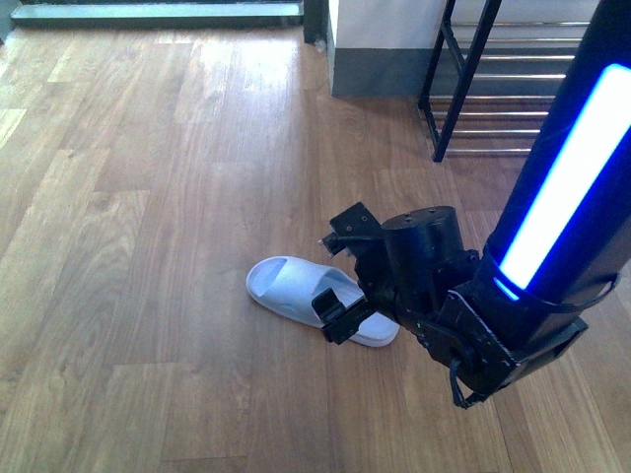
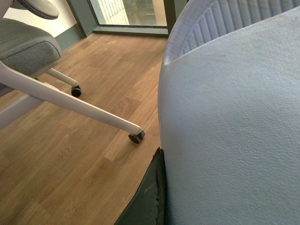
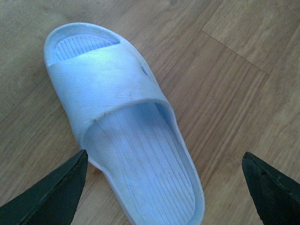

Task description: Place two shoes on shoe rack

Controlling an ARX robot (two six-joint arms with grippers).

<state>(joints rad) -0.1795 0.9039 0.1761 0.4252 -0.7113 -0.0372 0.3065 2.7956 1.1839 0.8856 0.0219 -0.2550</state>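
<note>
While your right pincer [image 3: 164, 153] hangs released astride the pale blue foam slide [image 1: 286, 284] on the floor [image 1: 148, 246], lower squarely and clench its heel sides. Your left pincer [image 2: 149, 197] touches the second slide [image 2: 234, 131]; whether it grips cannot be told.

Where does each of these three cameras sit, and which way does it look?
Front: on the body, looking down at the floor; shows the right arm and right gripper over a pale blue slide, shoe rack beyond.
Left wrist: on the left arm, close against a second slide, office chair beyond; one dark fingertip shows.
Right wrist: looks down on the pale blue slide between its open gripper's fingertips.
Shared: front and right wrist both see that slide.
</note>
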